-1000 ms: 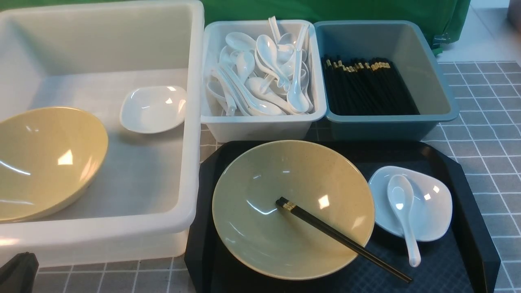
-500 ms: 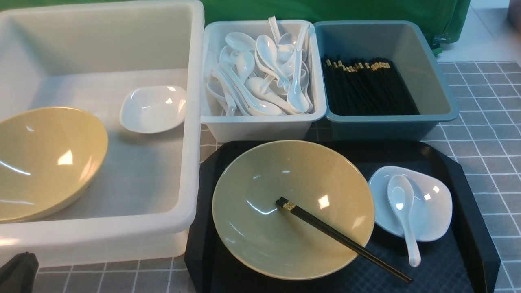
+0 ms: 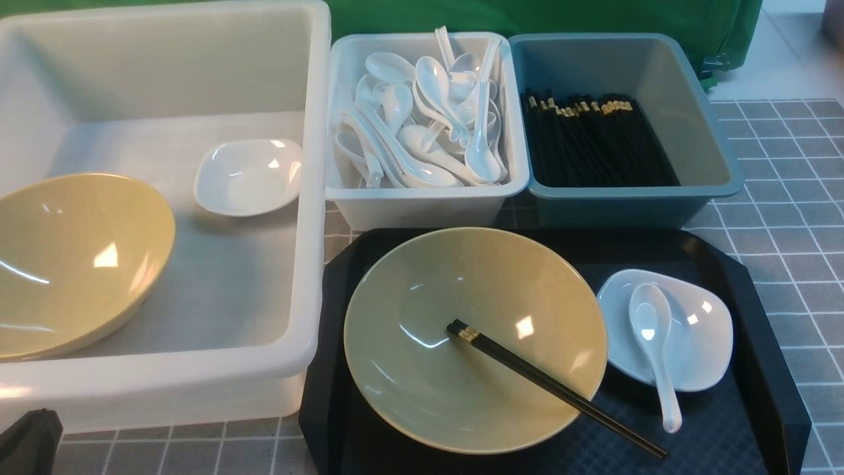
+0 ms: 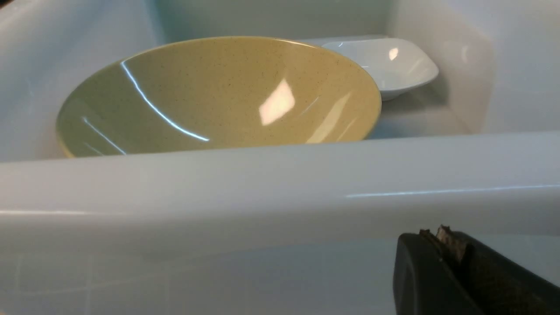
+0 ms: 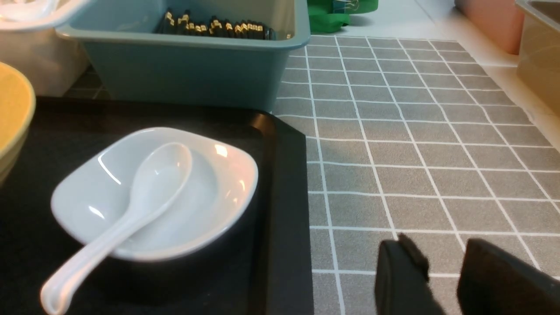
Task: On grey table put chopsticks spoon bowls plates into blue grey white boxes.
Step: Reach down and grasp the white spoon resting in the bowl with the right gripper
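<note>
black tray (image 3: 725,435) held all that was left for you to sort: a beige bowl (image 3: 428,389) with chopsticks (image 3: 557,388) across it, and a small plate (image 3: 709,349) carrying the spoon (image 3: 649,323). your right gripper (image 5: 439,253) stood with jaws apart and empty over the grey desk (image 5: 415,153), near the tray. your left gripper (image 4: 442,238) was pressed together, empty, outside the large white box (image 4: 280,192). i judge the chopsticks were next, needing a thin pinch and a carry to the blue-grey box (image 3: 626,211).

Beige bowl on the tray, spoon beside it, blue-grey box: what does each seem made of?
Beige bowl: probably glossy speckled melamine or glazed ceramic, sharp highlights. Spoon: glossy white, ceramic or melamine, bright glints. Blue-grey box: satin moulded plastic, rolled rim, soft sheen.
</note>
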